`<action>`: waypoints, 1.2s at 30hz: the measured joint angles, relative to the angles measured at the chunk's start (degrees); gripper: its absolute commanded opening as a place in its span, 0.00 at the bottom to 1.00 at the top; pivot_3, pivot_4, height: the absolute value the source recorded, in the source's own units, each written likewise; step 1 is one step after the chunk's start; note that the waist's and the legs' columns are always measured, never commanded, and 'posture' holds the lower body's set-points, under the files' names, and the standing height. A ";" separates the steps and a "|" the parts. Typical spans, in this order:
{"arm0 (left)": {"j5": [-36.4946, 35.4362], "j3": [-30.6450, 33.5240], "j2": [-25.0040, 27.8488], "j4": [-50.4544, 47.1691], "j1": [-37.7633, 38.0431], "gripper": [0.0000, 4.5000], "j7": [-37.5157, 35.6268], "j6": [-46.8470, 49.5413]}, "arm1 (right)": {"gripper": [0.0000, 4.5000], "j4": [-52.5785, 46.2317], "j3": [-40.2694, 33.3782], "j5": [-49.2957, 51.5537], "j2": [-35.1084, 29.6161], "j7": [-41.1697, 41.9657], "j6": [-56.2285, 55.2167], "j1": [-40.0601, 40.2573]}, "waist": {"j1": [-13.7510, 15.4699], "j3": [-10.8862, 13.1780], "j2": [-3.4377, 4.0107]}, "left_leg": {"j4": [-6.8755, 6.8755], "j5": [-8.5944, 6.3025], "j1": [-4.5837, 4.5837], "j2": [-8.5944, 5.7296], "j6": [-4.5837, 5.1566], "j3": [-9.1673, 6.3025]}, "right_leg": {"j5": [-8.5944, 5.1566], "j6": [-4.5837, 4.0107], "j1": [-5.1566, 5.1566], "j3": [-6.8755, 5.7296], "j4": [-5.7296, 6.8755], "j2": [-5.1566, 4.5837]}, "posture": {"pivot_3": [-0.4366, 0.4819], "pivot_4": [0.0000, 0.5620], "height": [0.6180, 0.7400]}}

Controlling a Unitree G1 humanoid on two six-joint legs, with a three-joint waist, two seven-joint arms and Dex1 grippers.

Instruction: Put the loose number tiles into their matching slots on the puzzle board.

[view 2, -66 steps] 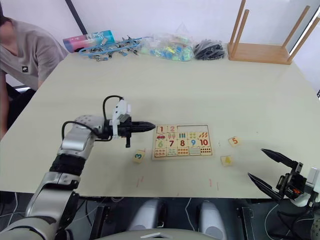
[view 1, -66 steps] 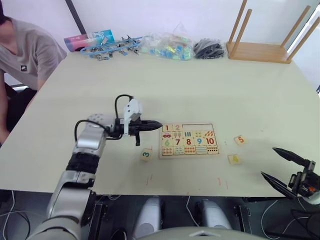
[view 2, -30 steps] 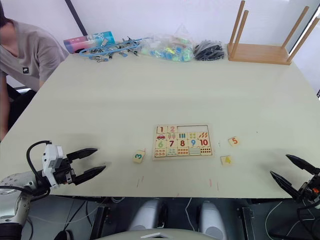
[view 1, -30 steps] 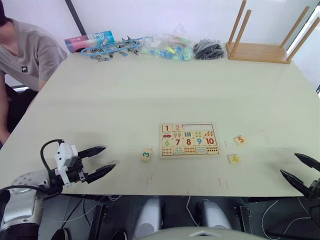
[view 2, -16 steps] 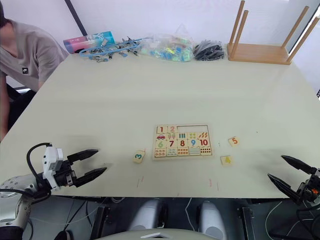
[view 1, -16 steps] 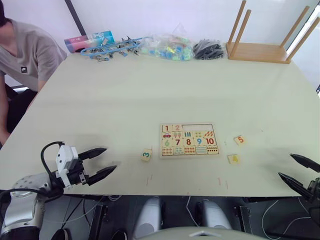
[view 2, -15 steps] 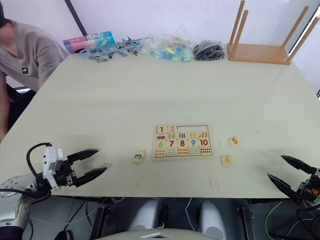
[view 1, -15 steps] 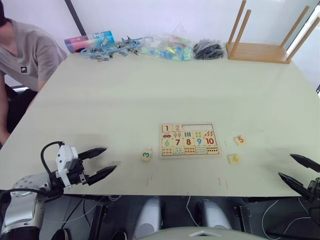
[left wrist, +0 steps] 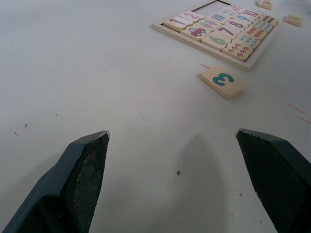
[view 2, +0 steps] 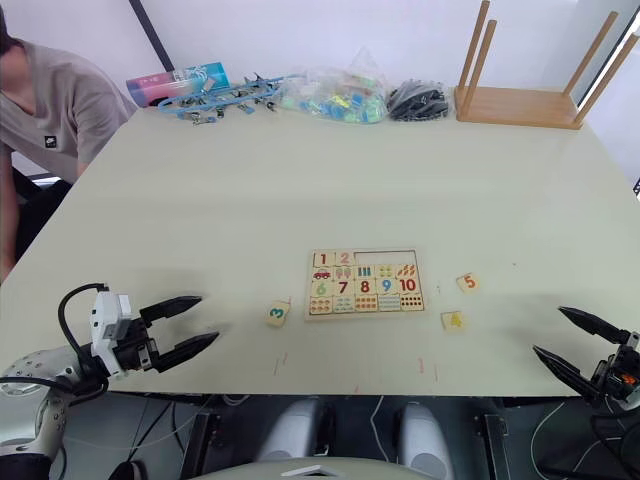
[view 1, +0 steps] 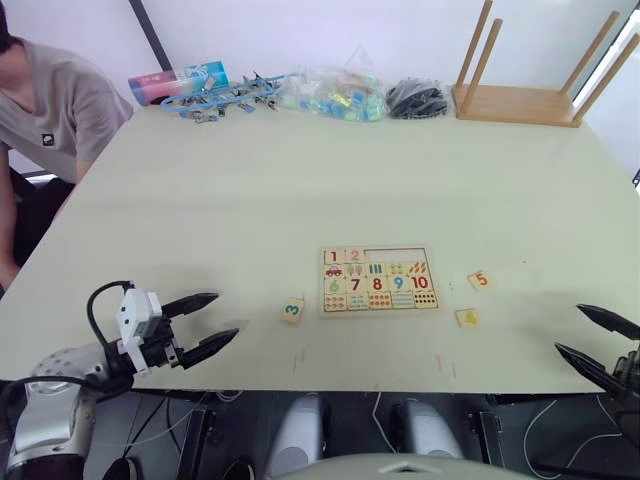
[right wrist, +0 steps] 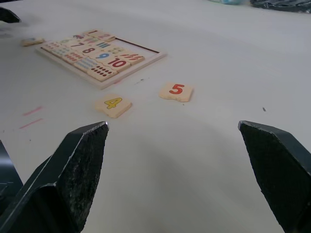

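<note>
Both grippers spread empty at the counter's [view 1: 300, 180] near edge: left gripper [view 1: 205, 320], right gripper [view 1: 595, 338]. Tiles 3 [view 1: 292, 309], 4 [view 1: 467, 318], 5 [view 1: 481, 280] lie loose beside the puzzle board [view 1: 379, 281], apparently untouched.

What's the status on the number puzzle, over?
Both jaws open, empty, at near table edge. Green 3 tile, yellow 4 tile, orange 5 tile loose beside pale wooden puzzle board. Nothing blocking.

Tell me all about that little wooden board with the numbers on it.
The board is a flat, pale wooden rectangle with a thin frame, lying on the table. Its top row holds tiles 1 and 2 at the left; the other three slots are bare. Below come small counting pictures, then coloured digits 6 to 10, then more pictures. Nothing touches it: tile 3 lies loose to its left, tiles 4 and 5 to its right.
</note>
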 measured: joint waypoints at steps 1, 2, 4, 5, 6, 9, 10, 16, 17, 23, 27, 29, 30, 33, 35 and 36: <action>-0.01 -0.15 -0.54 -1.80 0.76 0.99 0.99 0.84 | 1.00 0.00 0.00 0.23 0.00 0.57 0.03 -0.06 | 0.00 0.00 0.00 | 0.00 0.00 -0.01 -0.01 0.00 -0.01 | 0.00 -0.01 0.00 0.01 -0.01 -0.03 | 0.48 0.27 1.00; -0.04 -0.39 -0.81 -2.69 1.10 0.99 1.41 1.26 | 1.00 -0.01 0.00 0.38 0.00 1.01 0.04 -0.11 | 0.01 0.00 0.00 | -0.01 -0.01 -0.01 -0.01 0.00 -0.02 | -0.05 -0.09 0.00 0.01 -0.01 -0.04 | 0.48 0.27 1.00; -0.71 -0.48 -2.07 -6.47 2.28 0.99 4.10 3.57 | 1.00 -0.08 0.02 0.78 0.00 2.42 0.31 -0.13 | 0.01 0.00 0.00 | -0.01 -0.01 -0.01 -0.01 0.00 -0.02 | -0.08 -0.15 0.01 0.02 -0.02 -0.05 | 0.48 0.27 1.00; -0.76 -0.53 -2.36 -7.47 2.59 0.99 4.92 4.10 | 1.00 -0.12 0.06 0.85 -0.01 2.81 0.41 -0.14 | 0.02 0.00 0.00 | -0.01 -0.01 -0.03 -0.01 0.00 -0.03 | -0.08 -0.15 0.00 0.01 -0.03 -0.05 | 0.48 0.27 1.00; -0.69 -0.95 -2.73 -9.99 3.52 0.99 6.59 5.06 | 1.00 -0.45 0.15 0.96 -0.03 3.80 0.49 -0.07 | 0.00 0.00 0.00 | -0.01 -0.01 -0.03 -0.01 0.00 -0.04 | -0.08 -0.15 0.01 0.02 -0.03 -0.06 | 0.48 0.27 1.00; -0.59 -2.12 -4.08 -15.54 5.28 0.99 11.19 8.41 | 1.00 -1.64 0.49 1.10 -0.05 5.47 0.79 0.15 | 0.00 -0.01 0.03 | -0.02 -0.01 -0.03 -0.01 0.00 -0.04 | -0.08 -0.15 0.01 0.04 -0.05 -0.08 | 0.48 0.27 1.00; -0.75 -2.22 -4.71 -17.64 5.67 0.99 13.58 10.57 | 1.00 -2.32 0.88 1.20 -0.16 6.04 1.07 0.19 | 0.00 -0.01 0.03 | -0.02 -0.01 -0.03 -0.01 0.00 -0.05 | -0.09 -0.16 0.01 0.03 -0.05 -0.08 | 0.48 0.27 1.00; -0.52 -6.55 -7.45 -32.30 8.13 0.99 26.94 21.67 | 1.00 -6.41 2.39 3.46 -1.86 7.20 2.24 0.77 | 0.12 -0.03 0.06 | -0.02 -0.02 -0.07 -0.03 0.02 -0.06 | -0.09 -0.17 0.02 0.03 -0.11 -0.10 | 0.48 0.27 1.00; 0.09 -7.62 -7.84 -34.00 8.14 0.99 28.95 23.05 | 1.00 -6.64 2.40 3.56 -2.00 7.20 2.29 0.73 | 0.11 -0.03 0.06 | -0.02 -0.02 -0.07 -0.03 0.02 -0.06 | -0.09 -0.18 0.02 0.03 -0.11 -0.09 | 0.48 0.27 1.00; 3.56 -13.24 -11.71 -41.30 7.91 0.99 41.05 31.08 | 1.00 -6.79 3.49 4.56 -2.68 7.22 2.71 1.37 | 0.12 -0.04 0.10 | 0.00 -0.02 -0.08 -0.09 0.03 -0.05 | -0.10 -0.18 0.05 0.02 -0.14 -0.08 | 0.48 0.27 1.00; 6.62 -17.12 -14.85 -44.94 8.19 0.99 49.31 36.49 | 1.00 -6.80 3.50 5.19 -2.83 7.21 2.69 1.66 | 0.15 -0.04 0.09 | 0.01 -0.02 -0.06 -0.11 0.04 -0.07 | -0.10 -0.18 0.09 0.00 -0.14 -0.01 | 0.48 0.27 1.00; 8.21 -18.81 -16.32 -46.42 7.57 0.99 53.00 38.98 | 1.00 -6.94 3.51 5.49 -2.99 7.21 2.65 2.13 | 0.20 -0.04 0.09 | 0.01 -0.01 -0.06 -0.14 0.05 -0.07 | -0.10 -0.17 0.11 -0.01 -0.14 0.01 | 0.48 0.27 1.00; 8.94 -19.62 -16.69 -46.81 7.14 0.99 54.13 39.75 | 1.00 -7.06 3.62 5.56 -2.98 7.21 2.65 2.35 | 0.24 -0.04 0.09 | 0.02 -0.01 -0.06 -0.16 0.05 -0.10 | -0.10 -0.17 0.13 -0.04 -0.14 0.02 | 0.48 0.27 1.00; 11.10 -22.19 -17.71 -48.54 5.37 0.99 58.53 43.49 | 1.00 -7.51 3.75 5.68 -2.98 7.21 2.64 3.07 | 0.23 -0.05 0.11 | 0.03 -0.01 -0.03 -0.17 0.05 -0.09 | -0.10 -0.17 0.16 -0.04 -0.15 0.28 | 0.48 0.27 1.00; 12.04 -23.46 -19.16 -49.70 4.41 0.99 61.19 46.29 | 1.00 -7.50 3.78 5.69 -2.98 7.21 2.59 3.24 | 0.20 -0.05 0.11 | 0.03 -0.01 -0.01 -0.16 0.05 -0.09 | -0.10 -0.17 0.17 -0.04 -0.15 0.30 | 0.48 0.27 1.00; 12.50 -24.05 -19.88 -50.24 3.92 0.99 62.37 47.48 | 1.00 -7.50 3.84 5.69 -2.99 7.21 2.54 3.23 | 0.20 -0.05 0.11 | 0.03 -0.01 -0.01 -0.16 0.06 -0.10 | -0.10 -0.17 0.17 -0.04 -0.15 0.31 | 0.48 0.27 1.00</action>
